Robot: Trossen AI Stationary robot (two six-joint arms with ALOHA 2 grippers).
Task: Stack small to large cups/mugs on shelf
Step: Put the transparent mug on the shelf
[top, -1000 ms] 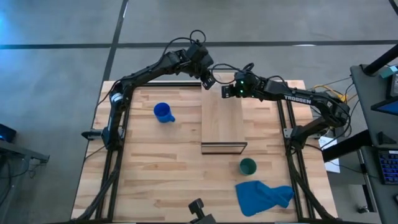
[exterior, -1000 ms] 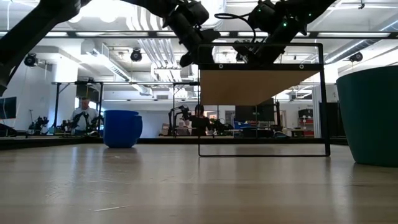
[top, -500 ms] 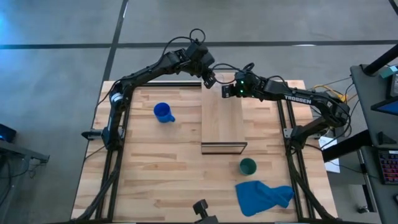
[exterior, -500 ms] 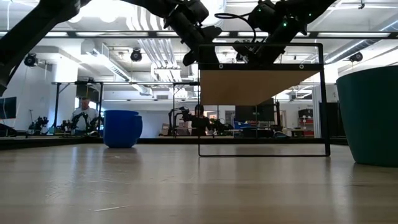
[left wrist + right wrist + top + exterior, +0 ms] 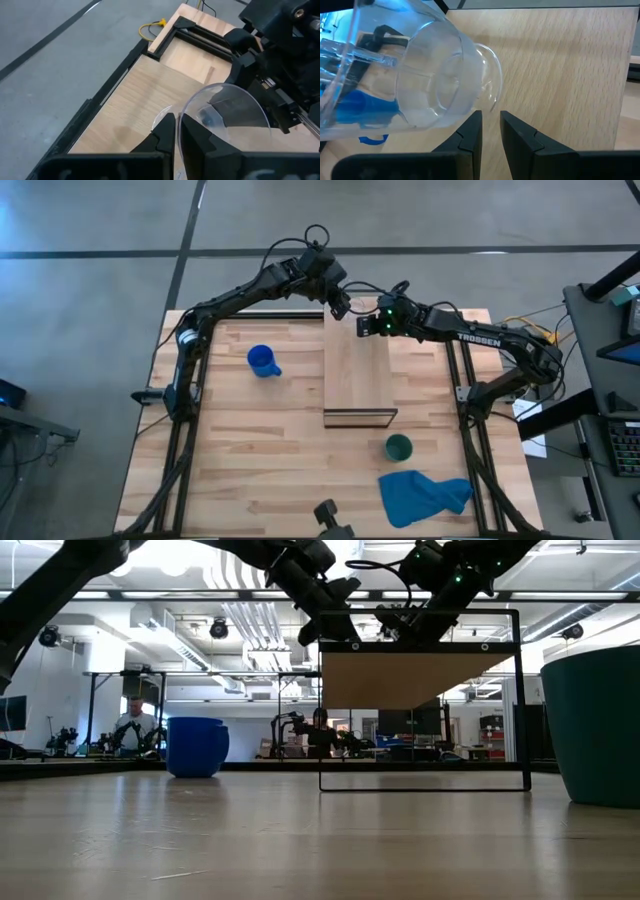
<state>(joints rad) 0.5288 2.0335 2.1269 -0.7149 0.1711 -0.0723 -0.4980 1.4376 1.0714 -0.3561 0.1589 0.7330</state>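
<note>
clear cup (image 5: pixel 225 115) pinched in left jaws

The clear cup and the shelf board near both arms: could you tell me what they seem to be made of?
The clear cup looks like thin transparent plastic, possibly glass: the wood grain and the left tool holding its rim show straight through its glossy wall. The shelf board appears to be pale wood or wood laminate with a matt finish and fine straight grain, with a dark frame, probably metal, at its ends.
</note>
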